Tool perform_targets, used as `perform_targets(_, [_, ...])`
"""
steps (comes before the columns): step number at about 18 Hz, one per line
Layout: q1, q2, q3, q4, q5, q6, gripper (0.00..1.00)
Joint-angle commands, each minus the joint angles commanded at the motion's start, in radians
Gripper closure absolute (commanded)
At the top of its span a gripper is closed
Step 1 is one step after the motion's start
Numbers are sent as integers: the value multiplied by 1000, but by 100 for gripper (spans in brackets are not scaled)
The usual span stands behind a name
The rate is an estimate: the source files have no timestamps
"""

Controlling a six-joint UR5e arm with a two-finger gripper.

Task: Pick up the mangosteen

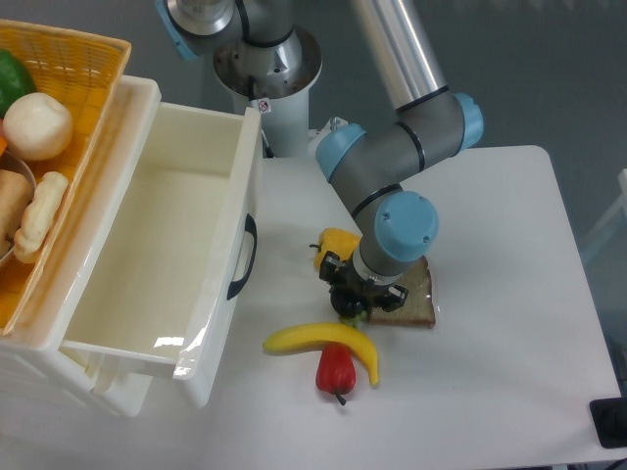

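The mangosteen (347, 305) is a small dark round fruit on the white table, just above the banana. It is mostly covered by my gripper (351, 297), which points straight down over it with its black fingers (334, 273) pressed against the fruit's sides. The gripper looks shut on the mangosteen. The arm's grey and blue wrist (405, 226) hides the top of the gripper.
A yellow pepper (338, 240) sits just behind the gripper, with a slice of bread (416, 299) to its right. In front lie a banana (323, 342) and a red pepper (335, 369). An open white drawer (157, 245) stands at the left beside a basket of food (59, 98).
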Motion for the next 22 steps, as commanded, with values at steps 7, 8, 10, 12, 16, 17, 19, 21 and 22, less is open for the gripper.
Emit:
perform_targets(7, [38,-26,158,2,-28,135,72])
perform_targets(8, [46,-29,173,0,-28,161,72])
perform_targets(10, [55,-34,201,0,-22,189,72])
perform_targets(12, [77,-32,216,-3,-12,228,73])
perform_targets(16, [80,-55,262,-2,90,374,73])
perform_targets(17, [83,-58,269,-2,97,376,73])
perform_targets(19, [92,-57,282,-2,92,377,74])
perform_targets(21, [94,-52,290,-2,94,377,74])
perform_targets(22, [94,-51,290,-2,94,376,74])
